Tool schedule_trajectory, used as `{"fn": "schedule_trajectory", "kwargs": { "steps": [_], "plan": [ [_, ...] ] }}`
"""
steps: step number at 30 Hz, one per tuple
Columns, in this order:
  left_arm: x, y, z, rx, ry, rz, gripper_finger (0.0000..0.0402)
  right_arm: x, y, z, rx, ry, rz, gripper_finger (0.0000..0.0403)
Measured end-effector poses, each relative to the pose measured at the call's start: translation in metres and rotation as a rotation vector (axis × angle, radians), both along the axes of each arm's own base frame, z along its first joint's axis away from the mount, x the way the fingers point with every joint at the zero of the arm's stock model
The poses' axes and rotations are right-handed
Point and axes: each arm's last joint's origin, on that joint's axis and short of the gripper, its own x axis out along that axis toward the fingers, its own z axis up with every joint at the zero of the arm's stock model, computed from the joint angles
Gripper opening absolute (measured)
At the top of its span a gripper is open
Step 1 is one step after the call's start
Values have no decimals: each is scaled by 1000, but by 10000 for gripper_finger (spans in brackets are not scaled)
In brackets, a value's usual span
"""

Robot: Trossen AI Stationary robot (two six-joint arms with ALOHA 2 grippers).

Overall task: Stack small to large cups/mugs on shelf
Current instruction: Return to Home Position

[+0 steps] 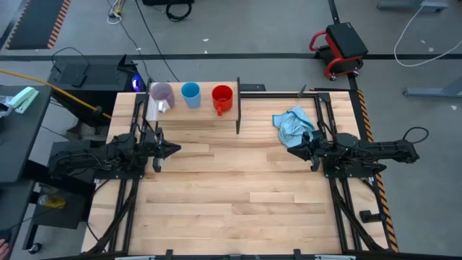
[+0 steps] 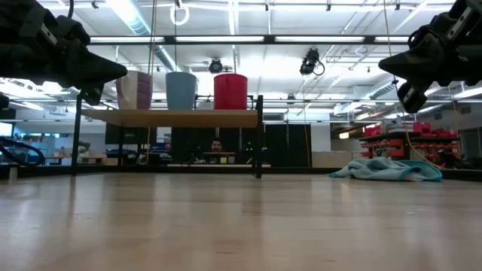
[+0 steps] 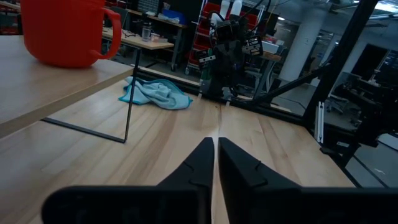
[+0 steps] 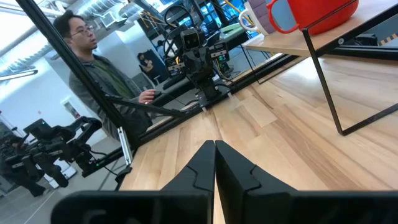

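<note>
Three cups stand upright in a row on the shelf point(image 1: 193, 110), a light-wood board on thin black legs at the table's far left: a lilac mug point(image 1: 161, 94), a light blue cup point(image 1: 190, 94) and a red mug point(image 1: 222, 98). The low view shows the lilac mug point(image 2: 134, 89), blue cup point(image 2: 181, 89) and red mug point(image 2: 230, 90) side by side on the shelf point(image 2: 181, 117). My left gripper point(image 1: 175, 149) hovers shut near the table's left edge, in front of the shelf. My right gripper point(image 1: 291, 149) hovers shut at the right, and touches nothing.
A crumpled light blue cloth point(image 1: 292, 124) lies on the table near its far right, just beyond my right gripper. A person point(image 4: 93, 65) stands beyond the table's left side. Bare wood stretches between the two arms and toward the near edge.
</note>
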Motion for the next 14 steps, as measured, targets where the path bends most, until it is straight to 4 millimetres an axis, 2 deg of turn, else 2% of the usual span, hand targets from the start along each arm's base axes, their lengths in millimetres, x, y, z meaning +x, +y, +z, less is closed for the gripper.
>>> {"fn": "schedule_trajectory", "kwargs": {
  "steps": [6, 14],
  "plan": [
    [0, 0, 0, 0, 0, 0, 24, 0, 0, 0, 0, 0, 0, 18],
    [0, 0, 0, 0, 0, 0, 36, 0, 0, 0, 0, 0, 0, 18]
  ]
}}
